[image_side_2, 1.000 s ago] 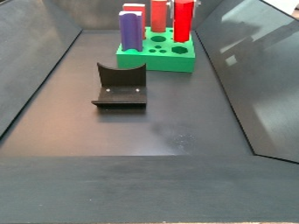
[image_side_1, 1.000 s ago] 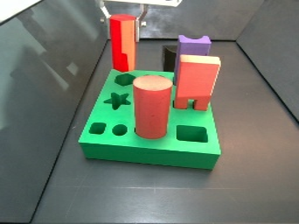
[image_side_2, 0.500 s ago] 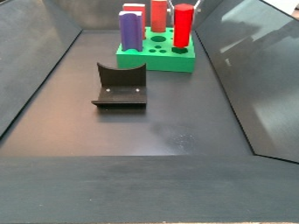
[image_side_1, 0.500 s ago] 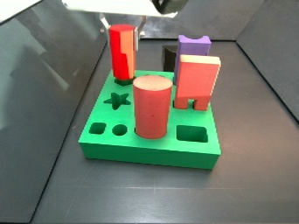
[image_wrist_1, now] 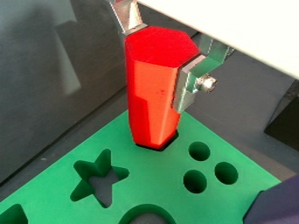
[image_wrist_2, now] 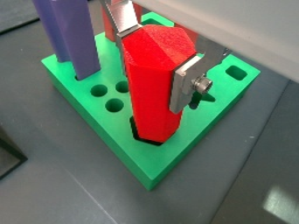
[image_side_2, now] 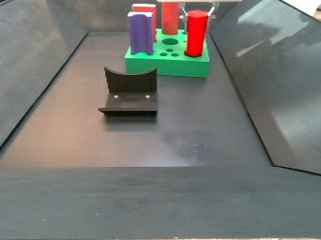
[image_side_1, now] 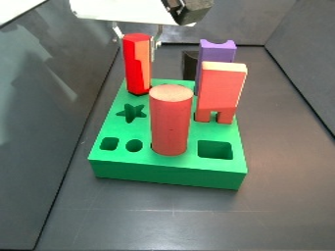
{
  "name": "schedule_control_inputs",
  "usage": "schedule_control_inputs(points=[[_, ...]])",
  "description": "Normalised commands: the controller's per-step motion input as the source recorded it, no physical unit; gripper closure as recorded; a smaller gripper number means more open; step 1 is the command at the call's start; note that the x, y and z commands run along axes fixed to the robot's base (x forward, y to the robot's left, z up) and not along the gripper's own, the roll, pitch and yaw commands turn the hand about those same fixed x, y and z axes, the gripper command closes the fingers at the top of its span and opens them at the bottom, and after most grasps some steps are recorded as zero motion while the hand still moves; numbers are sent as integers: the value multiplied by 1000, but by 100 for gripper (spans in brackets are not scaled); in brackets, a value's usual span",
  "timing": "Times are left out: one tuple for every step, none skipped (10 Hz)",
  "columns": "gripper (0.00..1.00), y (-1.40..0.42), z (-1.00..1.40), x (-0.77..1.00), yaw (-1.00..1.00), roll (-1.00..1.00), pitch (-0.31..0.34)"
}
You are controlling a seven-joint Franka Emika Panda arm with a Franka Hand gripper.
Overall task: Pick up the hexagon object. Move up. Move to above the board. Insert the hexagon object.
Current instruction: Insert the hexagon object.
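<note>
The hexagon object (image_wrist_1: 155,87), a slim bright red faceted prism, stands upright with its lower end in a hole at the far left corner of the green board (image_side_1: 170,169). It shows in both wrist views (image_wrist_2: 155,92) and both side views (image_side_1: 136,61) (image_side_2: 197,33). My gripper (image_wrist_1: 158,44) is above the board, its silver fingers (image_wrist_2: 187,83) pressed on two opposite sides of the prism's top. It also shows in a side view (image_side_1: 136,37). The board's corner shows in a wrist view (image_wrist_2: 152,162).
A thick salmon-red cylinder (image_side_1: 167,118), a salmon-pink block with yellow top (image_side_1: 222,93) and a purple peg (image_side_1: 216,51) stand in the board. Star, round and rectangular holes lie open near its front. The dark fixture (image_side_2: 129,92) stands on the floor apart from the board.
The gripper has come down with the hexagon object. Its lower end has gone into the board's hole, and it stands lower than before.
</note>
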Motion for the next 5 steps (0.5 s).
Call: schedule_control_inputs(points=[[100,17,-77,0,0,-21,-21],[100,0,-34,0,0,-36,-27],[100,0,-143,0,0,-60,-76],[100,0,-203,0,-14,-73,-100],[100,0,-229,0,-57,-113,-136]])
